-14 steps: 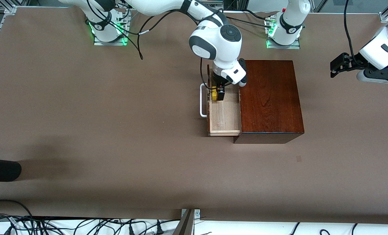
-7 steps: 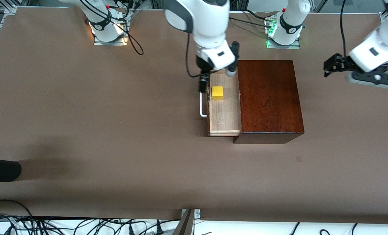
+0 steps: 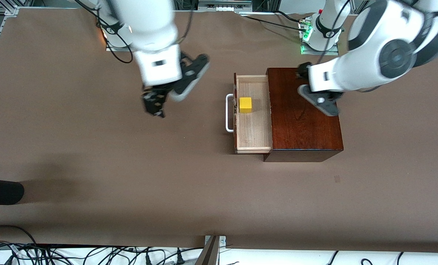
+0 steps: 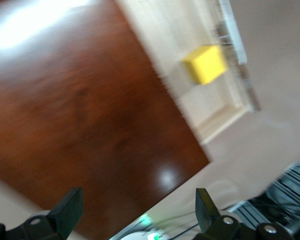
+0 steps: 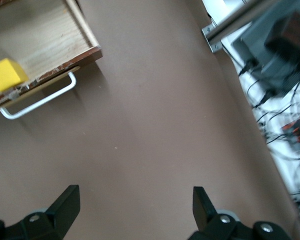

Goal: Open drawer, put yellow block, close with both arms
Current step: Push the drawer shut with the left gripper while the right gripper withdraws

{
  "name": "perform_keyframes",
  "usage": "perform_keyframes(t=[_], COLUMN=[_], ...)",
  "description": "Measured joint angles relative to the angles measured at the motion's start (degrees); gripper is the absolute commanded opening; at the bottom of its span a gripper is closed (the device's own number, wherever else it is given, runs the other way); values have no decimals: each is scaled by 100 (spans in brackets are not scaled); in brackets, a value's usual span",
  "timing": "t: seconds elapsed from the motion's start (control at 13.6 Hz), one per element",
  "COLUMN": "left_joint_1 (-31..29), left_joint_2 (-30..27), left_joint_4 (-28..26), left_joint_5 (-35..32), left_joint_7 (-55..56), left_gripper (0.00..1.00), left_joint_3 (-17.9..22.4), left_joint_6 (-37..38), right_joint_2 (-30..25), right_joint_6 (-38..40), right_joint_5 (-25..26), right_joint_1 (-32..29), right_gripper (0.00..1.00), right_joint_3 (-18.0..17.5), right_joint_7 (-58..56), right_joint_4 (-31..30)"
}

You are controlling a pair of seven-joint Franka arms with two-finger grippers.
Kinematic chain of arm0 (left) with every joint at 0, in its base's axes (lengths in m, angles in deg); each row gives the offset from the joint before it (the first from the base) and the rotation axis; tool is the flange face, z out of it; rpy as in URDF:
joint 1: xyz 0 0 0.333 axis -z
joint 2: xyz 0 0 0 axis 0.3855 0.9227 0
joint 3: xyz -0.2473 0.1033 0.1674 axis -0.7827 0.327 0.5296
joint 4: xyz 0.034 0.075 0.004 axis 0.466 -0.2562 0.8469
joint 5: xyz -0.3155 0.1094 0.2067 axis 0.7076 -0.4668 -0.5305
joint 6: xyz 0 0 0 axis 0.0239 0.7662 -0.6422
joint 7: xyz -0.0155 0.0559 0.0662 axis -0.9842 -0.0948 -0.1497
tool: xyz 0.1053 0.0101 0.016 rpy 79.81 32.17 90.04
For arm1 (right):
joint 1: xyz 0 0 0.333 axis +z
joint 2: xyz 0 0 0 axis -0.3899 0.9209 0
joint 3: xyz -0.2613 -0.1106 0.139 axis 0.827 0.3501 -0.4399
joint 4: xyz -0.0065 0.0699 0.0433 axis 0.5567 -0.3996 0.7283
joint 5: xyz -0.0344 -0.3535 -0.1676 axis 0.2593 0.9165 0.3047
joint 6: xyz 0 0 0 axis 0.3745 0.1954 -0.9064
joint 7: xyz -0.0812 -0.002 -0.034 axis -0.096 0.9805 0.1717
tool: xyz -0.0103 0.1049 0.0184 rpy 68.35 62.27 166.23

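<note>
The drawer (image 3: 253, 129) stands pulled out of the reddish-brown box (image 3: 305, 129), its white loop handle (image 3: 228, 113) toward the right arm's end. The yellow block (image 3: 245, 105) lies in the pale tray just inside the handle front; it also shows as the yellow block (image 4: 205, 64) and the yellow block (image 5: 6, 74). My right gripper (image 3: 154, 105) hangs open and empty over bare table, off the handle side; the right gripper (image 5: 135, 197) has only tabletop between its fingers. My left gripper (image 3: 303, 71) is open and empty over the box's top; the left gripper (image 4: 137, 200) looks down on the box's lid (image 4: 80, 115).
A black object (image 3: 1, 191) juts in at the table's edge toward the right arm's end. Cables (image 3: 93, 254) and a metal bracket (image 3: 213, 250) line the edge nearest the front camera. Both arm bases (image 3: 320, 33) stand along the edge farthest from it.
My right gripper let go of the yellow block in the drawer, rose and swung away toward the right arm's end. My left arm swung in from the table's end to over the box.
</note>
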Motion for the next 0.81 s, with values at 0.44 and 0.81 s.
perform_keyframes(t=[0.44,0.81], left_joint_1=[1798,2261], left_joint_2=[1346,2106], left_joint_4=[1649,1958], left_joint_5=[394,211], left_joint_7=[50,-1326], left_gripper=[100,100], left_joint_3=[-43,-31], left_joint_6=[-58,-1351], right_joint_2=[-503,-1596], right_joint_6=[233,-1], right_joint_5=[-889,-903], right_joint_1=[-1416,-2054], right_gripper=[100,100], right_joint_3=[607,689], right_joint_7=[281,767], right_joint_4=[-398,-2319])
